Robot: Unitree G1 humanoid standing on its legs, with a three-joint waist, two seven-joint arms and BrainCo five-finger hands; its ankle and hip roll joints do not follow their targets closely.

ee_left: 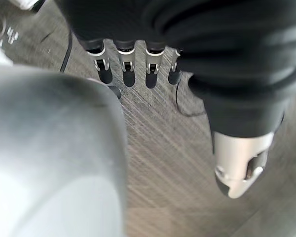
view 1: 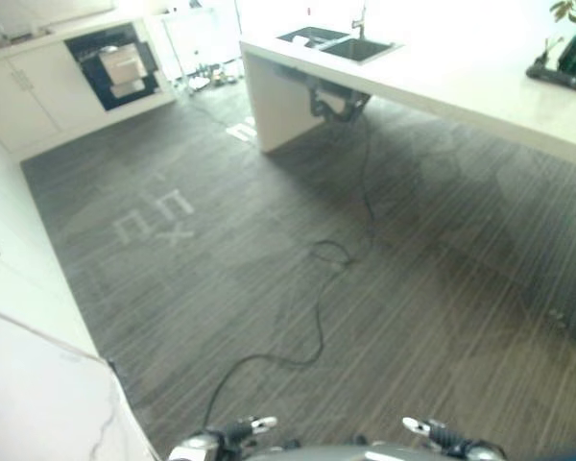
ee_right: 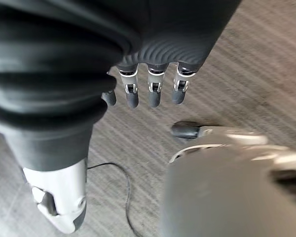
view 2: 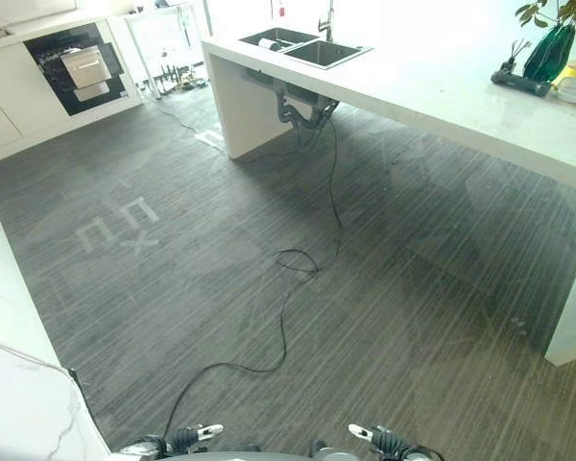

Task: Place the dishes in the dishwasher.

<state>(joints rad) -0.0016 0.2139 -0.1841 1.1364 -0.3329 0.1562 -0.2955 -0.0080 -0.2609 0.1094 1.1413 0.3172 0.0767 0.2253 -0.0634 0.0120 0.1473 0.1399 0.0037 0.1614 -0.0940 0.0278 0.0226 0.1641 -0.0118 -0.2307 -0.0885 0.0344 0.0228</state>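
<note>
The oven is a dark front in the white cabinets at the far left, with a pale towel hanging on it. A double sink is set in the white island counter at the back, and a small pale item lies in its left basin; what it is I cannot tell. My left hand hangs above the grey floor with straight fingers, holding nothing. My right hand hangs the same way, fingers straight with nothing between them.
The white island counter runs across the right side, with pipes under the sink and a green vase at its far end. White cabinets and a marble top line the left. Grey wood floor lies between.
</note>
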